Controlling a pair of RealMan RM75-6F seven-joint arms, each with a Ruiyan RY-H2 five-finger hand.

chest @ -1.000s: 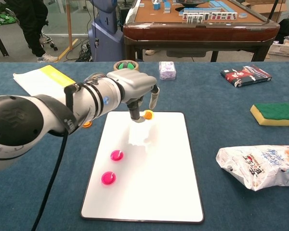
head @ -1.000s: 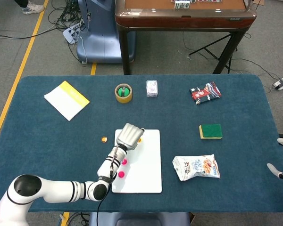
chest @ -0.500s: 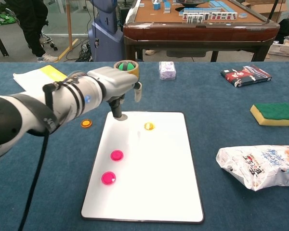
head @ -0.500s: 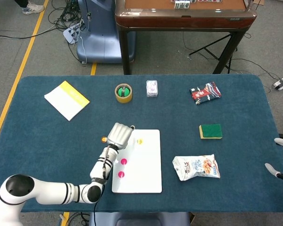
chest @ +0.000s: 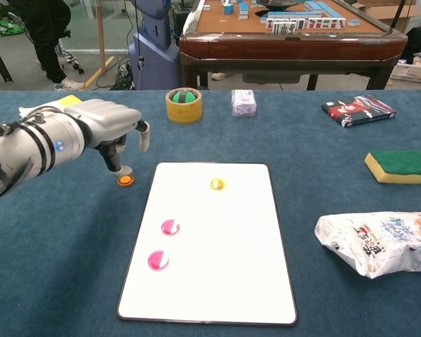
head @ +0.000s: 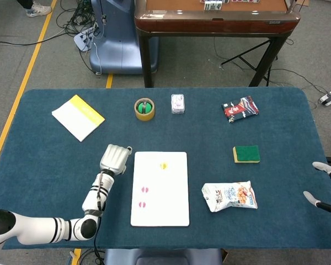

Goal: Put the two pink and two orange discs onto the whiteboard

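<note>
Nearest the robot, at the bottom centre of the chest view, the whiteboard (chest: 217, 281) lies flat on the blue table (chest: 337, 154), and two pink discs (chest: 158, 260) sit on its lower left part, one just above the other. Higher up the board, an orange disc (chest: 217, 184) rests near the top edge. It was under the left hand's fingers a second ago and now sits there alone.

At the right edge the snack bag (chest: 379, 242) lies cut off by the frame; its printing is too blurred to read.

To the left of the board, the left hand (chest: 112, 130) has swung clear off the whiteboard and now hangs over the second orange disc (chest: 125, 180), which is still on the cloth just beside the board's upper left corner. Fingers curled downward, one fingertip right above the disc; no contact can be made out, and nothing is in the grasp. In the head view that disc is hidden beneath the hand.

The right hand (head: 326, 187) only peeks in at the right edge of the head view, fingers spread, holding nothing.

Further back: green sponge (chest: 400, 166) on the right, yellow booklet (head: 78, 117) far left, tape roll (chest: 183, 104), small wrapped pack (chest: 243, 102) and a red-and-black packet (chest: 357, 110), none with legible labels.
</note>
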